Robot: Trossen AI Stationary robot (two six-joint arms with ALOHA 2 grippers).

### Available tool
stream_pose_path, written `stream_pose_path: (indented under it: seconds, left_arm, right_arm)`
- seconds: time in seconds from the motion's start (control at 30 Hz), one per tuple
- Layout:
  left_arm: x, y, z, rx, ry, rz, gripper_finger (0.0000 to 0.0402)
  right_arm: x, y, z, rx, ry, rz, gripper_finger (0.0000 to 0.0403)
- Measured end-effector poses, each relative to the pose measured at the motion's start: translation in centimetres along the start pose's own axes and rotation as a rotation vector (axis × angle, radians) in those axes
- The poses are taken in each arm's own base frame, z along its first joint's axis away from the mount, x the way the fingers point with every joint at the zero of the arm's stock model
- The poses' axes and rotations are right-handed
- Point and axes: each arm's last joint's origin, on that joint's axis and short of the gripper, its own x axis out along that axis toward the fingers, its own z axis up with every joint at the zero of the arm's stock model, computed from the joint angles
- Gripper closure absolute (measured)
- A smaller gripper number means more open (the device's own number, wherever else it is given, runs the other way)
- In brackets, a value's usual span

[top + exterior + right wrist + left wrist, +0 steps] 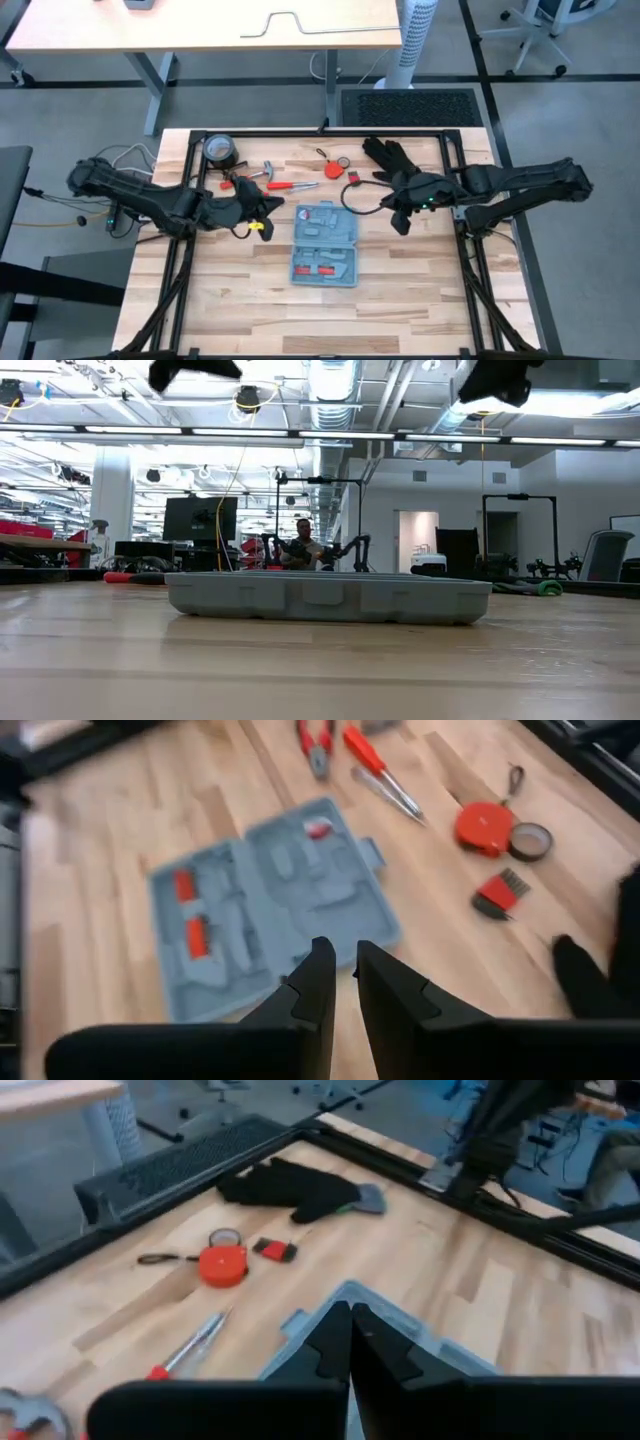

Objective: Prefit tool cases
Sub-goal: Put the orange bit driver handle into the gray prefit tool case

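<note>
The blue-grey tool case [325, 245] lies open and flat on the wooden table's middle, inside up, with a few red tools [194, 932] in its grey recesses. The low view shows the tool case [325, 598] resting on its underside. My left gripper [262, 210] hovers just left of the case's far end, fingers shut and holding nothing; the left gripper [350, 1320] looks over the case's corner. My right gripper [400, 218] hovers right of the case's far end; the right gripper [344, 960] shows a narrow gap between its fingers, with nothing in it.
Far of the case lie red-handled pliers [240, 181], a red screwdriver [292, 186], a red tape measure [333, 169], a small red-and-black bit holder [497, 890], a dark tape roll [218, 150] and a black glove [388, 155]. A black frame [320, 131] borders the table.
</note>
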Motion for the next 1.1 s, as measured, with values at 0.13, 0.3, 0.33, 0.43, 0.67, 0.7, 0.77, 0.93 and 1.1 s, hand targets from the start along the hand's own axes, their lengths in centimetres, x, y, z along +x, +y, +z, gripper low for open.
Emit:
stream_pose_path:
  seconds: [0.13,0.3,0.33,0.43,0.67,0.7,0.77,0.93,1.1]
  left_arm:
    - [2.1,1.2,-2.0,-0.073,-0.011,-0.043,0.0402]
    - [4.7,3.8,-4.5,-0.142,-0.04,-0.109,0.0402]
    - [5.1,4.4,-4.9,-0.147,-0.052,-0.117,0.0402]
    - [6.0,6.2,-5.3,-0.148,-0.09,-0.137,0.0402]
    - [7.2,9.1,-4.8,-0.061,-0.057,-0.216,0.0401]
    - [7.2,9.3,-4.7,-0.063,-0.048,-0.236,0.0402]
    - [7.3,9.6,-4.7,-0.07,-0.031,-0.267,0.0402]
    - [7.3,9.6,-5.0,-0.099,0.021,-0.319,0.0401]
    - [7.2,9.2,-5.4,-0.177,0.075,-0.327,0.0402]
  right_arm:
    - [1.5,0.1,0.3,-0.012,0.001,-0.06,0.0346]
    - [4.1,0.4,1.8,-0.009,-0.077,-0.08,0.0346]
    - [4.8,0.4,2.1,0.001,-0.094,-0.08,0.0346]
    - [7.1,0.3,3.1,0.035,-0.133,-0.058,0.0346]
    - [13.0,-1.8,3.4,0.135,-0.03,-0.041,0.0346]
    - [13.8,-2.1,3.3,0.14,-0.005,-0.031,0.0346]
    - [14.8,-2.2,3.1,0.146,0.027,0.007,0.0346]
    - [15.5,-1.3,2.5,0.125,0.058,0.036,0.0346]
    - [13.6,1.1,2.4,0.075,-0.016,0.048,0.0346]
